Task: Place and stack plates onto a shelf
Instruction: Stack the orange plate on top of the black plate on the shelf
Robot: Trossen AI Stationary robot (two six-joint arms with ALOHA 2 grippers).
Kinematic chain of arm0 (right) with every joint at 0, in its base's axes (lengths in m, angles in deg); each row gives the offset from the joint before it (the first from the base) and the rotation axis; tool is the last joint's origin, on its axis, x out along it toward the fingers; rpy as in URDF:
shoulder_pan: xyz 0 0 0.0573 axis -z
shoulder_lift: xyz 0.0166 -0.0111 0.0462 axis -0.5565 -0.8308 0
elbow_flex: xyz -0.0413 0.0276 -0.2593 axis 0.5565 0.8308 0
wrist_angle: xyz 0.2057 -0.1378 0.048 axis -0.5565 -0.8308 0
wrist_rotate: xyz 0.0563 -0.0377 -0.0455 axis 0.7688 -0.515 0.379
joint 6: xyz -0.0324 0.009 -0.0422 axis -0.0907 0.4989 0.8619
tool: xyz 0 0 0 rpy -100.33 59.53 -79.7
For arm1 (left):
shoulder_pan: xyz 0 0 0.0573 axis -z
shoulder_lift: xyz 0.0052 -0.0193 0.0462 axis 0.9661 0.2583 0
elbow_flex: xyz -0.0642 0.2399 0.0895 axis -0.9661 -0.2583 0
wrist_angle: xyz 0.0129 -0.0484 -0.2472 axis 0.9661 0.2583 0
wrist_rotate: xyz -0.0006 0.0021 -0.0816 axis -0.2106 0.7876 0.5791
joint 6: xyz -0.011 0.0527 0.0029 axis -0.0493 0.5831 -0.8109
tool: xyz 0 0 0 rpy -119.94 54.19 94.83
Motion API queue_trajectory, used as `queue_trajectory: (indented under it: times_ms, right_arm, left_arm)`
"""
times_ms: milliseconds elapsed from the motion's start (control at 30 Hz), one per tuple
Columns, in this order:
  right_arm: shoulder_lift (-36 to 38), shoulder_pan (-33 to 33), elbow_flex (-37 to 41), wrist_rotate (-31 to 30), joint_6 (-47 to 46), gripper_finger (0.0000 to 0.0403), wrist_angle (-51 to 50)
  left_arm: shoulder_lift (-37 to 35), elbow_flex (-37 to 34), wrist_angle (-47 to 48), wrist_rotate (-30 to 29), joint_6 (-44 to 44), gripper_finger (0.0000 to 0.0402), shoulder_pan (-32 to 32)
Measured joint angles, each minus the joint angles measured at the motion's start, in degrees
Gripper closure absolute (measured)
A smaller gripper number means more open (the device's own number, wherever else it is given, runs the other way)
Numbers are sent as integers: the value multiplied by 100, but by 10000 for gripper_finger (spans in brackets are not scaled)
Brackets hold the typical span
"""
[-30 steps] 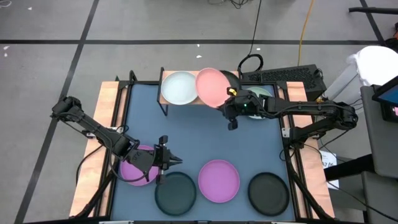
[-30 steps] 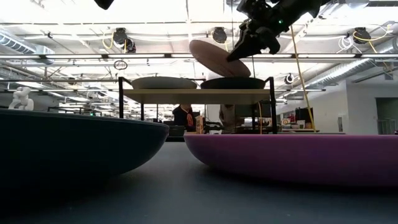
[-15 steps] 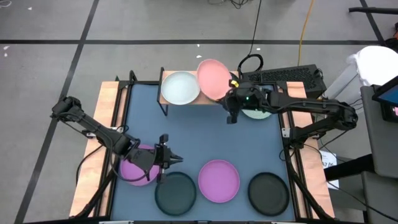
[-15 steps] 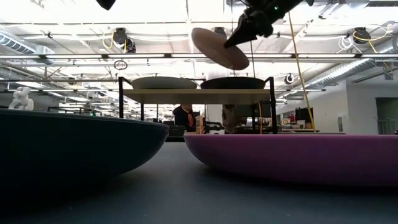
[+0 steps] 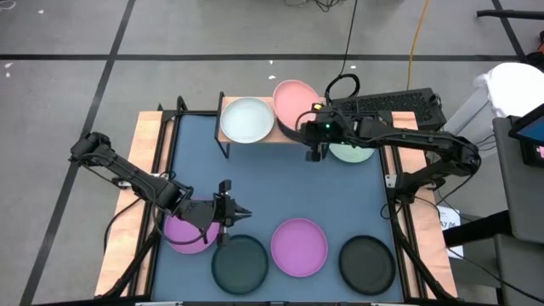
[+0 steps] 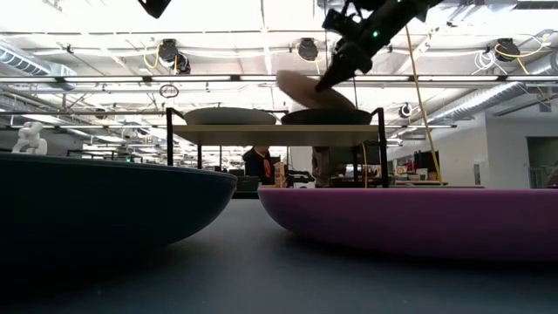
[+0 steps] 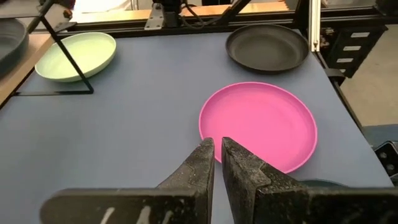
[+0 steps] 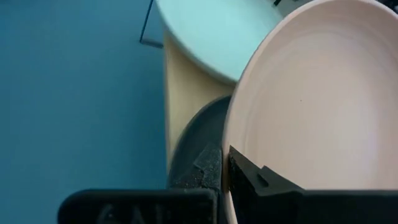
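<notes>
The high camera is looking straight down on the whole desk (image 5: 272, 195) and both arms. The low camera is sitting at desk level, facing across toward the shelf (image 6: 275, 133) and the room behind. The left wrist camera is looking forward over the desk at the purple plate (image 7: 258, 124); the right wrist camera is peering closely at the pink plate (image 8: 317, 93), which the high view shares.

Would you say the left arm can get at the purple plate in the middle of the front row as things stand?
Probably yes. The left gripper hovers beside that purple plate with its fingertips overlapping the near rim in its wrist view. Its fingers are nearly together and hold nothing, so they would need to open first.
</notes>
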Motion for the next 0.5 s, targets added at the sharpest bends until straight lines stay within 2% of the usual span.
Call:
queue_trajectory:
  times_ms: [100,233,500]
  right_arm:
    - [-176,0,2,-63,13,401,7]
    - [-293,2,2,-457,89,400,15]
    - [-241,-96,4,-459,103,400,-17]
  left_arm:
    - [0,0,9,4,-22,364,6]
    - [0,0,9,32,-29,364,11]
    - [0,0,11,39,-89,364,11]
